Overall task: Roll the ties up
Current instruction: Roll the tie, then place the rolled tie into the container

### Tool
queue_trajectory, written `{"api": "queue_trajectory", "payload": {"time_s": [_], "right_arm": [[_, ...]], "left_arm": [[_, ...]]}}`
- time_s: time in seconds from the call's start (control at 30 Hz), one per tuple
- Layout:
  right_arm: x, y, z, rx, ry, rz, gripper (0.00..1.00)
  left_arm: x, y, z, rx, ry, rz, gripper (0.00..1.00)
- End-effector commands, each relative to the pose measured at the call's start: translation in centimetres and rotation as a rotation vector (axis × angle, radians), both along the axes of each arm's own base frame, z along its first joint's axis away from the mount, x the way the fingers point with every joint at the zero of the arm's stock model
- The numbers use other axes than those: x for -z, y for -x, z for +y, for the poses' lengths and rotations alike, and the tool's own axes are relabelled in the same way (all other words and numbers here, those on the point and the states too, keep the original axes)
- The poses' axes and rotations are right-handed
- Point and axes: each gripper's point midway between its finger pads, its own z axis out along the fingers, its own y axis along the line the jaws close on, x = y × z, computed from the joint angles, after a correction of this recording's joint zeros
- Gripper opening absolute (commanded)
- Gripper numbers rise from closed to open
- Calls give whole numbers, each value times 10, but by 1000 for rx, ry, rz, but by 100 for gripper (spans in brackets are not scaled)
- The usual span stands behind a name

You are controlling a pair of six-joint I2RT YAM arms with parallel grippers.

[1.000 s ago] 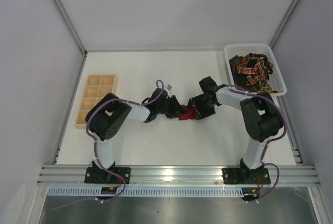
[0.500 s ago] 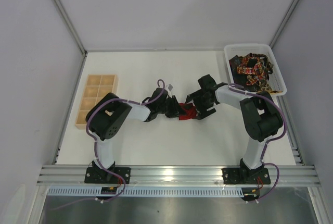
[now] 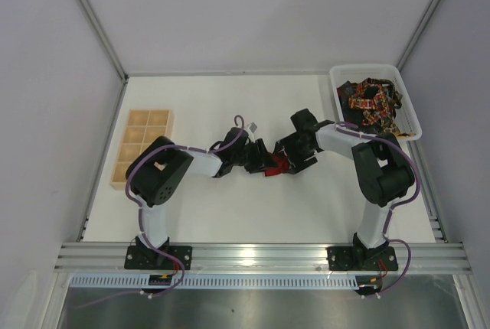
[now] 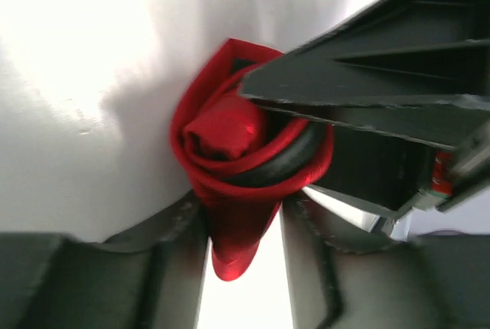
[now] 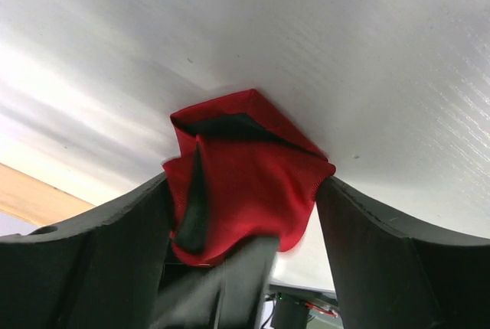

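Right of the wooden compartment tray [image 3: 143,148], on the white table [image 3: 230,214]: the red tie [image 3: 277,164], wound into a loose roll. From the left wrist, coils around a bunched red core [image 4: 230,153], with a dark band curving inside the outer wrap and a pointed flap hanging below. From the right wrist, looks more like a folded red bundle [image 5: 245,176] with dark lining showing at its top and left edge.

On the roll's tray side: the left gripper [image 3: 264,162]. Jaws narrow [image 4: 243,214], one finger against each side of the hanging flap, opening around it.

On the side away from the tray: the right gripper [image 3: 288,162], one black finger [image 4: 367,76] reaching over the roll. Jaws wide [image 5: 245,191], straddling the bundle, fabric touching both inner faces; cannot tell whether squeezing or merely bracketing.

Much further right of the tray and a little further back: a clear plastic bin [image 3: 410,107], heaped with dark patterned ties [image 3: 371,103] in red, orange and yellow, all tangled together.
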Motion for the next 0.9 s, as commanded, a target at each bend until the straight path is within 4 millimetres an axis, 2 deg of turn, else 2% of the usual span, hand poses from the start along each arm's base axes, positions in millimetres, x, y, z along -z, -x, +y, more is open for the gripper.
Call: {"api": "queue_trajectory", "payload": {"time_s": [0.0, 0.1, 0.2, 0.27, 0.37, 0.47, 0.87], "right_arm": [[43, 15, -25, -16, 153, 64, 77], [42, 15, -26, -21, 154, 56, 72], [42, 15, -25, -27, 150, 50, 60], [43, 15, -25, -28, 148, 54, 59], [44, 16, -26, -30, 142, 48, 46], [45, 16, -26, -36, 139, 49, 42], [43, 14, -28, -40, 123, 50, 48]], "left_arm": [[35, 18, 21, 17, -127, 57, 57], [36, 19, 20, 18, -116, 58, 66], [39, 18, 19, 18, -117, 68, 69], [40, 17, 19, 19, -118, 69, 69], [45, 17, 22, 8, -138, 75, 71], [49, 18, 27, -2, -139, 96, 72], [62, 14, 36, -39, -192, 124, 72]]}}
